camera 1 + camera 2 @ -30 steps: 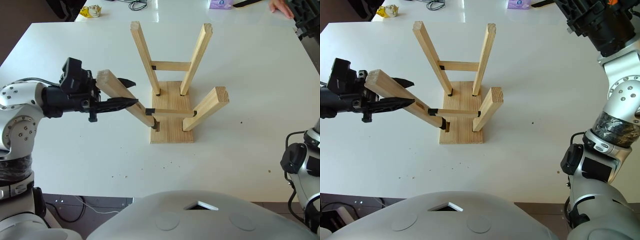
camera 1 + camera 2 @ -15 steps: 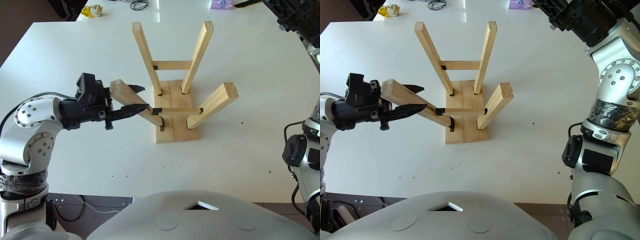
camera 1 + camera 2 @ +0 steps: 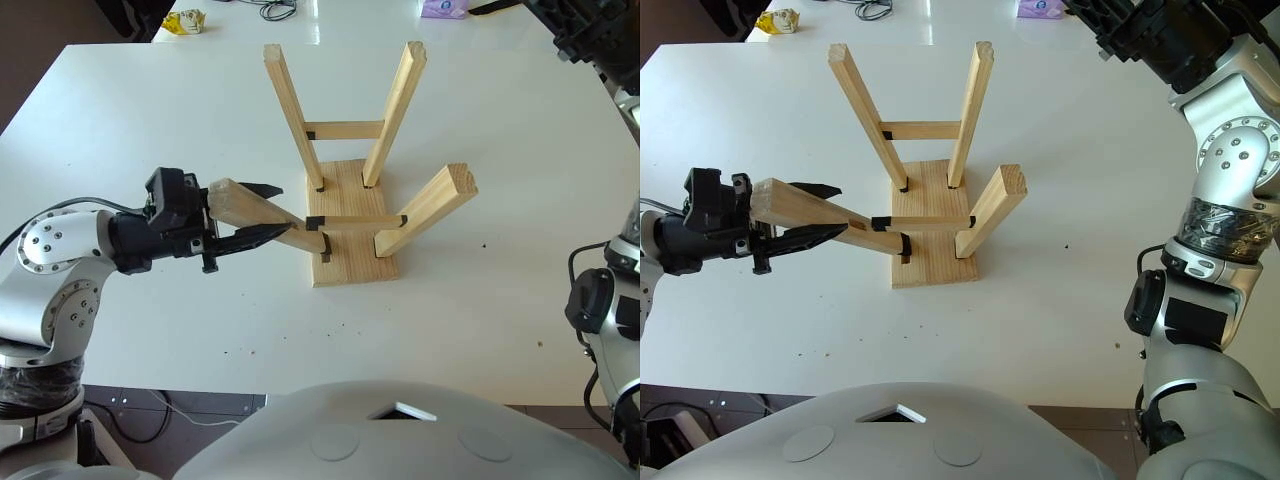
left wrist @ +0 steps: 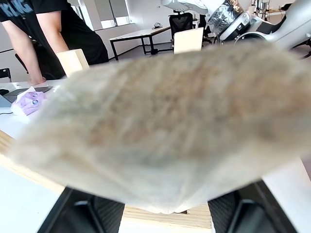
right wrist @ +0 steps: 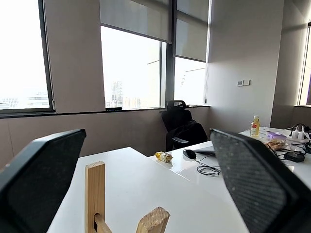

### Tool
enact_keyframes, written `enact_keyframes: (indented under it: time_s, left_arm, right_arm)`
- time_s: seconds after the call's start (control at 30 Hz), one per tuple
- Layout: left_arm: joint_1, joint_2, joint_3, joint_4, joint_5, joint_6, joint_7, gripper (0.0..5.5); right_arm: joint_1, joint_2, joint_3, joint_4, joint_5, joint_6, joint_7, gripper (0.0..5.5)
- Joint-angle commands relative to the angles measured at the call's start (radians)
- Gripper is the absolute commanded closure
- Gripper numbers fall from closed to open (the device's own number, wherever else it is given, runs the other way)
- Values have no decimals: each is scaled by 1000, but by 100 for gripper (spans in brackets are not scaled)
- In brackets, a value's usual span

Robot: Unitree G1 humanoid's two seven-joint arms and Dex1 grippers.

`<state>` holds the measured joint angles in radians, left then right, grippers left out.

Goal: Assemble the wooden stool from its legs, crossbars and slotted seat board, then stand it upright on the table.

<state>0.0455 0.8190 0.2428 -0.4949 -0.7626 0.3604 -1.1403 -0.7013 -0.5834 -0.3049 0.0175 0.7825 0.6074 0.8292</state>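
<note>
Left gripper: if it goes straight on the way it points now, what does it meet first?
Probably the near right leg, across from the leg that the left gripper holds; the seat board lies below that line. Depth is hard to judge.

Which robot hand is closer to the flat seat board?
Left. The left gripper is clamped on the tilted leg, just left of the seat board. The right gripper is open, raised up at the far right, well away from the board.
</note>
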Motion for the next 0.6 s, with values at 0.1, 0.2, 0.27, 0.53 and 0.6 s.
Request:
enact_keyframes:
  time_s: [0.1,0.2,0.27,0.53,0.6]
  left_arm:
    - [-15,32,-2,13,14,12,-14,345]
    - [-21,29,6,3,0,14,-11,345]
    - [-19,26,8,-12,-9,19,-7,345]
    - [-45,33,23,-46,-38,43,-1,345]
    - [-51,36,10,-32,-15,32,-11,345]
  right_arm:
    - [-7,-4,10,-8,-10,-12,0,82]
    - [-12,-6,13,0,-12,-17,8,82]
    - [-12,-7,14,2,-13,-17,9,82]
    - [-5,-9,15,-5,-9,-11,4,82]
    - [-4,-6,16,-8,-9,-11,1,82]
